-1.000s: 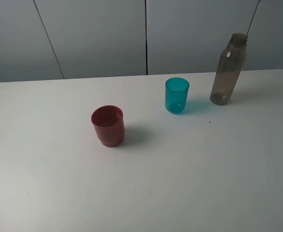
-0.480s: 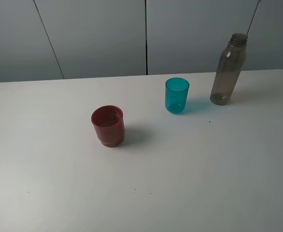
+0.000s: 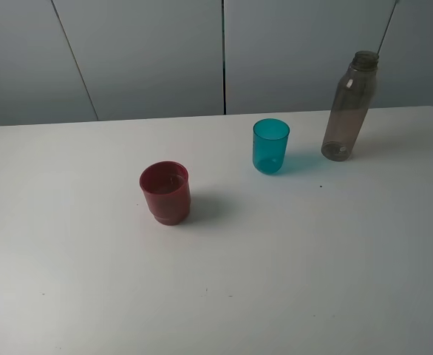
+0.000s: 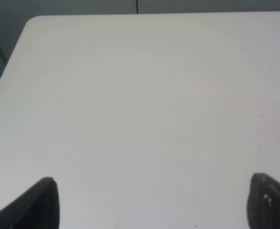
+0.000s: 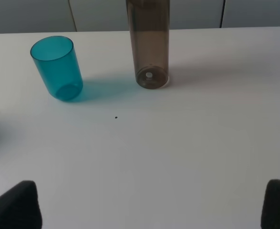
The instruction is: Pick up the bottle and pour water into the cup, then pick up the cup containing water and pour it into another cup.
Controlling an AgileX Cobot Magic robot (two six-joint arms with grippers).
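Bottle [image 3: 349,106] upright, untouched: tall, smooth rigid plastic, likely tip-prone and slippery; grasp mid-body below neck. Right gripper [image 5: 149,205] jaws spread wide, empty. Left gripper [image 4: 154,202] likewise.

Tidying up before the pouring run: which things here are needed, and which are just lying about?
Needed for the job:
- bottle, upright, far right
- teal cup, beside the bottle
- dark red cup, apart, nearer the middle

Just lying about:
- nothing; only the bare white table under them

White table [image 3: 312,281], bottle [image 3: 348,107], teal cup [image 3: 271,146], red cup [image 3: 165,193]
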